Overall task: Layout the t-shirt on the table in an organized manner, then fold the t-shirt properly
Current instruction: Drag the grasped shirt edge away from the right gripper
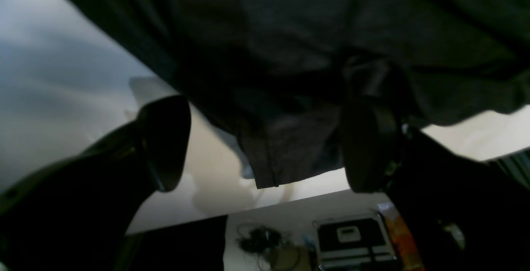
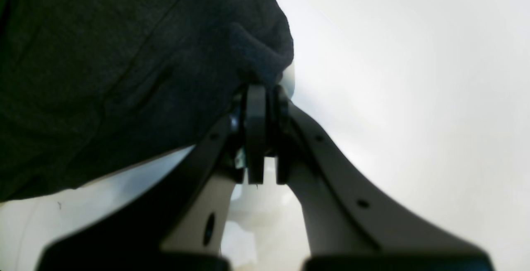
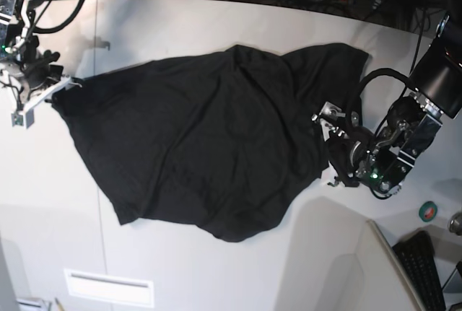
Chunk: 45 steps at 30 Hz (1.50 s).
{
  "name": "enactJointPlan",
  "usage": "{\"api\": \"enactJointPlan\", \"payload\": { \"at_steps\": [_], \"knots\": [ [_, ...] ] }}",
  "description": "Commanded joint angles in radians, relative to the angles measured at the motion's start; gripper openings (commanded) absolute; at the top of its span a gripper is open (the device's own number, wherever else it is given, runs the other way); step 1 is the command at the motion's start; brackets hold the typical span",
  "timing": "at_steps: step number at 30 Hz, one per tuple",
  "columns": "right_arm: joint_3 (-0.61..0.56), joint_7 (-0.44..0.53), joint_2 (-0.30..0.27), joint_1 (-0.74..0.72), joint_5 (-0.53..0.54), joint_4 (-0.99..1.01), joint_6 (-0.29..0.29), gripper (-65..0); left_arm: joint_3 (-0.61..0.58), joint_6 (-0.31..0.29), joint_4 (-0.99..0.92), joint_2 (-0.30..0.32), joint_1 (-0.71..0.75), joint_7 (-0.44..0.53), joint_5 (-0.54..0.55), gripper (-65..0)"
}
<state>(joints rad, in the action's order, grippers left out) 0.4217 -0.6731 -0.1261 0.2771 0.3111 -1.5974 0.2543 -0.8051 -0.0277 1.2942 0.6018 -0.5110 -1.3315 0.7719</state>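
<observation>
Dark fingers point(image 1: 165, 142) of my left gripper point(image 1: 265, 146) stand wide apart in the left wrist view, a hem of the t-shirt point(image 1: 290, 55) drooping loose between them, ungripped. Through the right wrist view, my right gripper point(image 2: 265, 93) is pinched tight on a bunched edge of cloth. From the base view, the shirt lies rumpled and uneven on the bench point(image 3: 180, 268); I judge spreading unfinished, folding not begun.

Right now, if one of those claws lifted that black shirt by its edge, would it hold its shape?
Probably not. The t-shirt lies rumpled in soft folds on the table, so it would likely droop. Where the right gripper pinches it, the cloth bunches, suggesting it is floppy and light.
</observation>
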Motion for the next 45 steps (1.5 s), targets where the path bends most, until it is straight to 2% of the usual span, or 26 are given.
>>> {"api": "enactJointPlan", "payload": {
  "at_steps": [1, 5, 9, 11, 21, 27, 32, 34, 41, 45],
  "knots": [
    [0.006, 0.019, -0.011, -0.008, 0.007, -0.021, 0.000, -65.0, -0.020, -0.001, -0.001, 0.008, -0.030, -0.007, 0.007, -12.0],
    [0.006, 0.019, -0.011, -0.008, 0.007, -0.021, 0.000, -65.0, -0.070, -0.001, -0.009, 0.004, -0.044, 0.011, 0.007, -13.2],
    [0.006, 0.019, -0.011, -0.006, 0.009, -0.021, 0.000, -65.0, -0.073, -0.002, -0.017, 0.002, -0.042, 0.033, 0.007, -23.4],
    [0.006, 0.019, -0.011, -0.006, 0.009, -0.021, 0.000, -65.0, -0.073, -0.002, -0.017, -0.003, -0.038, 0.033, 0.007, -26.0],
    [0.006, 0.019, -0.011, -0.006, 0.009, -0.021, 0.000, -65.0, -0.075, -0.002, -0.009, -0.016, 0.005, 0.033, 0.007, -28.8],
    [0.006, 0.019, -0.011, -0.006, 0.009, -0.021, 0.000, -65.0, -0.075, -0.002, 0.009, -0.004, 0.051, 0.031, 0.011, -36.9],
    [0.006, 0.019, -0.011, -0.006, 0.009, -0.021, 0.000, -65.0, -0.066, -0.002, 0.088, 0.039, 0.108, 0.031, 0.013, -41.5],
    [0.006, 0.019, -0.011, -0.006, 0.009, -0.021, 0.000, -65.0, -0.064, -0.002, 0.091, 0.046, 0.117, 0.031, 0.013, -45.1],
    [0.006, 0.019, -0.010, -0.006, 0.009, -0.021, 0.000, -65.0, -0.063, 0.002, 0.098, 0.051, 0.144, 0.031, 0.013, -64.3],
    [0.006, 0.019, -0.010, -0.005, 0.009, -0.021, 0.000, -65.0, -0.063, 0.002, 0.100, 0.051, 0.167, 0.031, 0.010, -65.0]
  ]
}}
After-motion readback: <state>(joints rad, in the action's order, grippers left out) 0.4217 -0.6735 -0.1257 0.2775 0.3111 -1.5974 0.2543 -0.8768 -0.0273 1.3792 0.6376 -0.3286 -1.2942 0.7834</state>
